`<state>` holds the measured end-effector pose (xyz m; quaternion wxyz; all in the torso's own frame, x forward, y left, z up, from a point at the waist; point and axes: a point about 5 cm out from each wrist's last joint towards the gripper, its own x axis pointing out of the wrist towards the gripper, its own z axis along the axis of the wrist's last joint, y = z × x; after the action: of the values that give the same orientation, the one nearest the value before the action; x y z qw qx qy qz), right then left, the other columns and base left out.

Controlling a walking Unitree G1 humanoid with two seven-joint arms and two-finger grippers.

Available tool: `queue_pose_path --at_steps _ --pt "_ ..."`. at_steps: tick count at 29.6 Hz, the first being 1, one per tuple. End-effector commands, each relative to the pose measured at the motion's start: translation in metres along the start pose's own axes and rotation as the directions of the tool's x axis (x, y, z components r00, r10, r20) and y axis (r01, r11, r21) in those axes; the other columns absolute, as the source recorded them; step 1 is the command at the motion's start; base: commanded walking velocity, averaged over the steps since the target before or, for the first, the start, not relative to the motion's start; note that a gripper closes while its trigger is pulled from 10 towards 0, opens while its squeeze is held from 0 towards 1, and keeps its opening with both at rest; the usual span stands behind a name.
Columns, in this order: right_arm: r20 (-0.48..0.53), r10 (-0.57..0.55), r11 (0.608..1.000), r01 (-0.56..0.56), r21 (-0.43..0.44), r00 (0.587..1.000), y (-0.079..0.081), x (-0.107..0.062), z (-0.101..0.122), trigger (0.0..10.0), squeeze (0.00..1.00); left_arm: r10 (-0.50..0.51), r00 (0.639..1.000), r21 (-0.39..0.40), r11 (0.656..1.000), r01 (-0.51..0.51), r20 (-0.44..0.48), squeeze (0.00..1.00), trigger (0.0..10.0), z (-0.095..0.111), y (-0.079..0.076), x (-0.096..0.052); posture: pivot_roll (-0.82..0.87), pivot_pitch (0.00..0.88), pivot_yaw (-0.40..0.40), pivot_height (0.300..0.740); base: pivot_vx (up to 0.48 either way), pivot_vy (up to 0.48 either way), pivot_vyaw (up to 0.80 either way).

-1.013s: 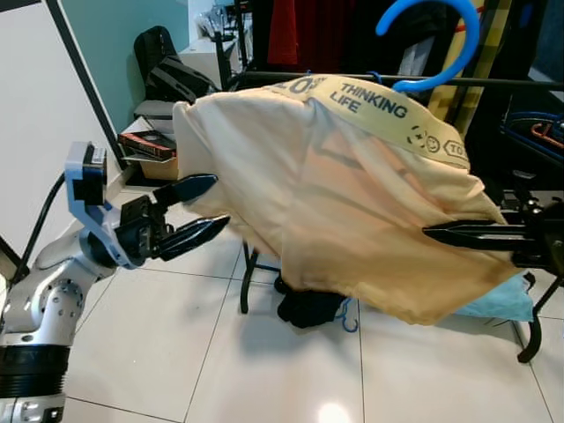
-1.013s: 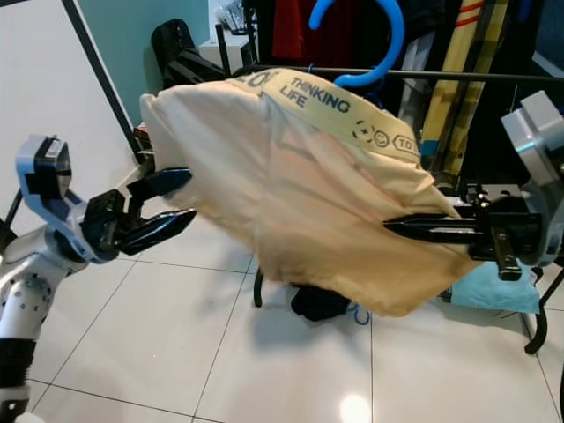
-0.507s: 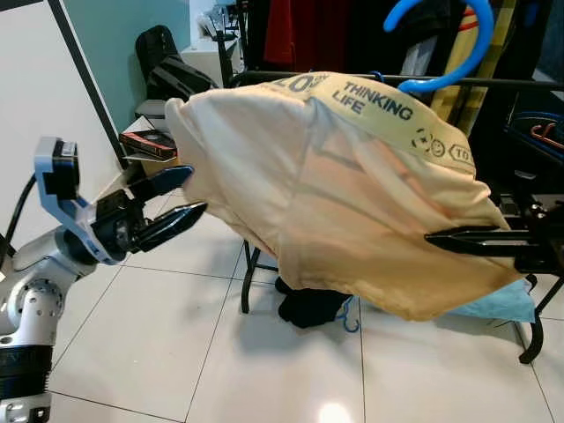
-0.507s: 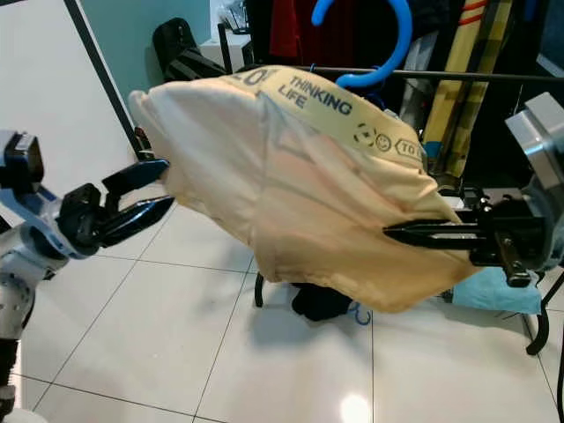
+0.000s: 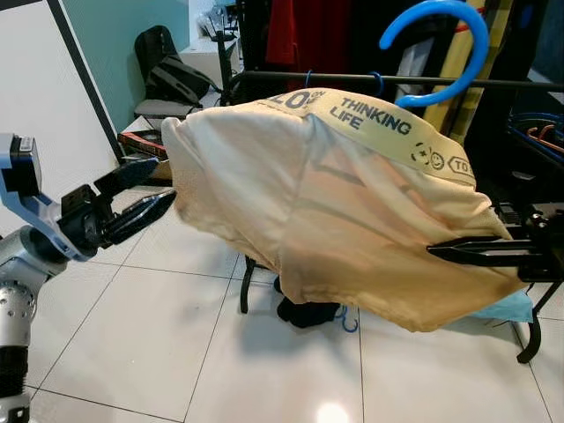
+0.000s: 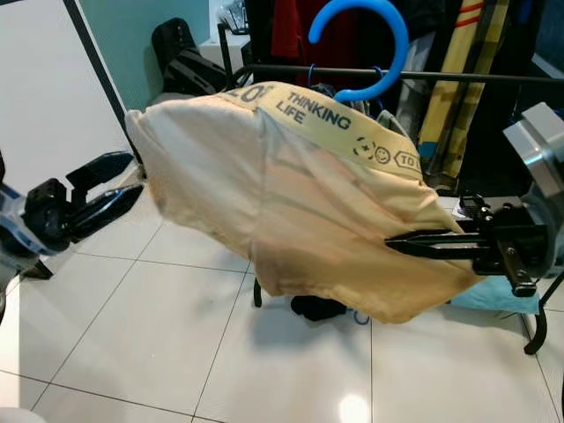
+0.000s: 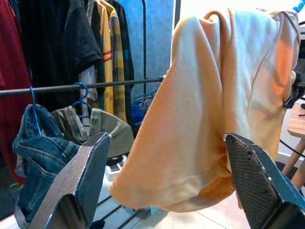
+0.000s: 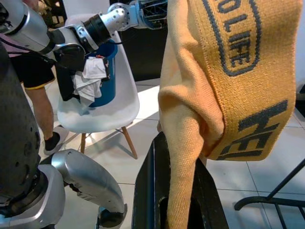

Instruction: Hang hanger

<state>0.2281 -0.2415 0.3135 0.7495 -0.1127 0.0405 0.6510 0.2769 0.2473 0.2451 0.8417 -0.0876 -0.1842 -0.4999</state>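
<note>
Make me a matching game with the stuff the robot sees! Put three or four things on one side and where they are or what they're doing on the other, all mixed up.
Things:
1. blue hanger hook
2. right gripper
3. left gripper
4. yellow shorts

Places or states:
A. open, beside the shorts' edge, not touching it
B. draped on the hanger, tilted down to the robot's right
C. shut on the shorts' lower end
D. up by the black rail

Pairs: 1-D, 2-C, 3-A, 4-B
</note>
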Motion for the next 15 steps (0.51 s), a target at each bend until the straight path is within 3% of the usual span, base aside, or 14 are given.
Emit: queue_pose_path --at_steps 1,6,14,15 --pt "0.002 0.047 0.999 -0.047 -0.008 0.999 0.002 0.008 0.002 0.0 0.00 -0.048 0.999 -0.010 0.999 0.048 -0.005 0.00 10.0 -0.002 -0.007 0.007 -0.13 0.000 0.036 0.740 0.000 0.000 0.00" --pt "0.029 0.089 0.996 -0.089 -0.011 0.996 0.004 0.018 0.003 0.0 0.00 -0.098 0.995 -0.042 0.994 0.097 -0.015 0.00 10.0 -0.012 -0.016 0.019 -0.14 0.000 0.046 0.740 0.000 0.000 0.00" --pt "0.046 0.111 0.994 -0.111 -0.014 0.993 0.005 0.028 0.002 0.0 0.00 -0.060 0.998 -0.022 0.998 0.060 -0.018 0.00 10.0 -0.010 -0.008 0.021 -0.14 0.000 0.049 0.740 0.000 0.000 0.00" --pt "0.046 0.107 0.994 -0.107 -0.015 0.993 0.005 0.028 0.002 0.0 0.00 -0.058 0.998 -0.020 0.998 0.058 -0.019 0.00 4.6 -0.007 -0.007 0.020 -0.14 0.000 0.051 0.740 0.000 0.000 0.00"
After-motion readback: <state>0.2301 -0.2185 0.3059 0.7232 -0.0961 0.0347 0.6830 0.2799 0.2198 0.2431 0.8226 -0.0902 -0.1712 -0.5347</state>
